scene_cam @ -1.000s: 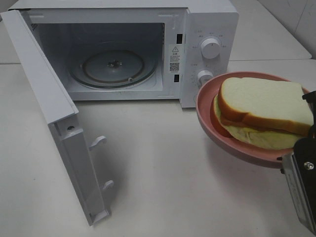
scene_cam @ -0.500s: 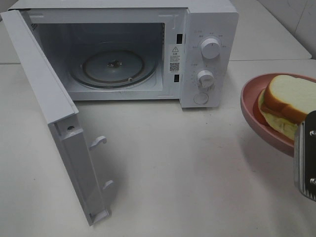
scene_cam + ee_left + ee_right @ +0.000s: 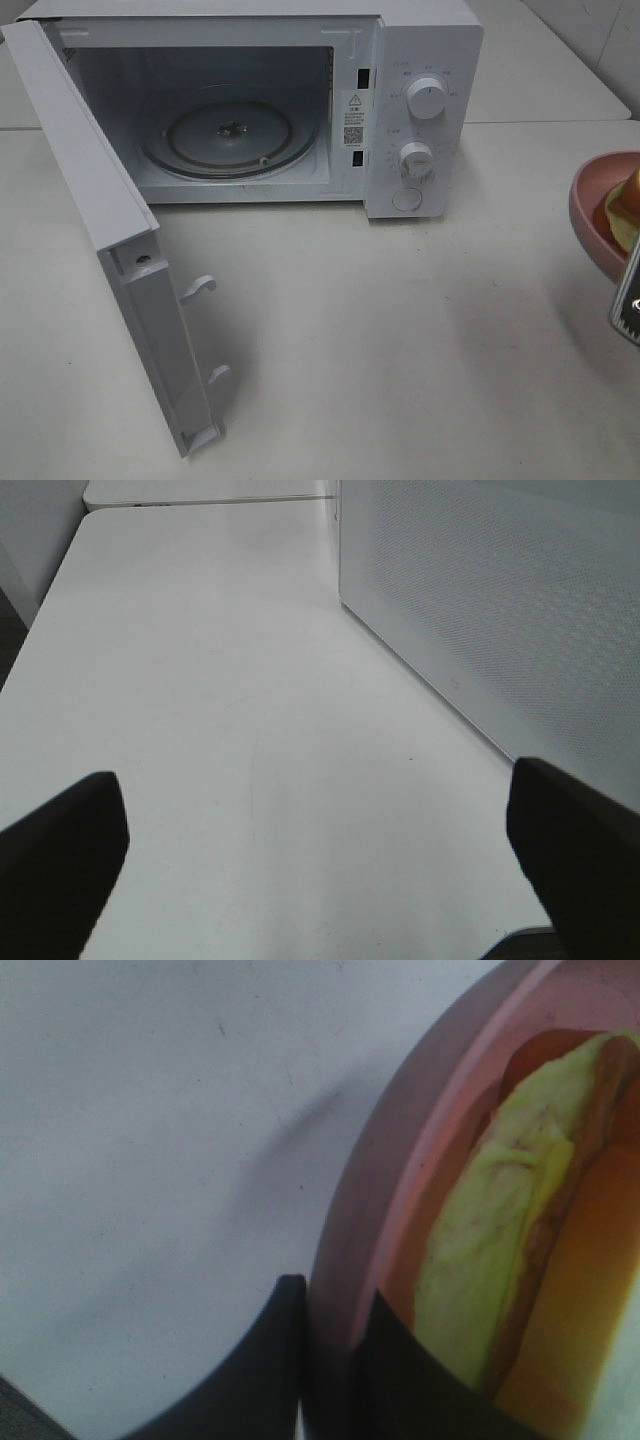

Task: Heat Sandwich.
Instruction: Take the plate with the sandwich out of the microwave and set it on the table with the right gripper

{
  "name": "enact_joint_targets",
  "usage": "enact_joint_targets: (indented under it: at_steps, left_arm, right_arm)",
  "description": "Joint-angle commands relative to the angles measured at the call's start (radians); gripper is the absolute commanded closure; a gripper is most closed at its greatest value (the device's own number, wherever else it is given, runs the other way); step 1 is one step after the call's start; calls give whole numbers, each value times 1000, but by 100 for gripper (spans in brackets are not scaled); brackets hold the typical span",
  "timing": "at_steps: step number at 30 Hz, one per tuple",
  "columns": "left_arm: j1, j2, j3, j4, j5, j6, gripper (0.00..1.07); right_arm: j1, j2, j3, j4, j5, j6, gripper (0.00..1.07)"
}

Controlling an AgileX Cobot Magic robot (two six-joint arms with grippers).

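Exterior high: microwave (image 3: 250, 100) on the table (image 3: 400, 350), door (image 3: 110, 250) swung open, glass turntable (image 3: 228, 135) bare. Pink plate (image 3: 590, 215) with the sandwich (image 3: 625, 210) has shifted from beside the microwave's dials to the right frame edge; only a sliver shows.

Left wrist: left gripper (image 3: 320, 840) over bare table, fingers (image 3: 60, 850) wide apart, holding nothing.

Right wrist: right gripper (image 3: 335, 1360) fingers (image 3: 270, 1360) clamped on the plate rim; sandwich lies on the plate, lettuce edge showing.
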Motion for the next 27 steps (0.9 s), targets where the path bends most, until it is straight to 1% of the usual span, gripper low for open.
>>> enact_joint_targets:
  at_steps: [1,3,7,8,10,13,14,21,27]
  left_arm:
    - [5,-4,1,-5,-12,2,9]
    - [5,-4,1,-5,-12,2,9]
    - [5,-4,1,-5,-12,2,9]
    - [5,-4,1,-5,-12,2,9]
    - [5,-4,1,-5,-12,2,9]
    - [5,-4,1,-5,-12,2,9]
    - [5,-4,1,-5,-12,2,9]
    - [5,-4,1,-5,-12,2,9]
    - [5,-4,1,-5,-12,2,9]
  right_arm:
    - [-4,33,-8,-66,13,87,107]
    - [-4,51,-12,-68,16,105,107]
    - [-4,140,-63,-88,26,226,107]
    - [-4,140,-63,-88,26,226,107]
    - [-4,212,-98,-109,27,316,107]
    - [-4,256,-120,-111,28,356,107]
    - [-4,304,-144,-111,28,388,107]
    - [-7,438,-217,-111,26,445,107]
    - [-17,520,-237,-136,28,477,107]
